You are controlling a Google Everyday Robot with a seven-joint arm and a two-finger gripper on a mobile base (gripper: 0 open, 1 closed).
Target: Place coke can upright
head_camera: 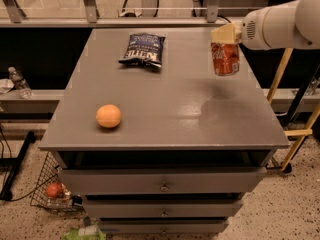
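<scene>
The red coke can (225,59) hangs upright in my gripper (224,35), held by its top above the right side of the grey table top (165,109). The can is off the surface; its shadow lies on the table below it. My white arm (280,24) reaches in from the right edge of the view. The gripper is shut on the can.
A dark blue chip bag (143,50) lies at the back middle of the table. An orange fruit (108,116) sits at the front left. Drawers (162,184) are below the top. A wire basket (52,189) and a bottle (20,83) are on the left.
</scene>
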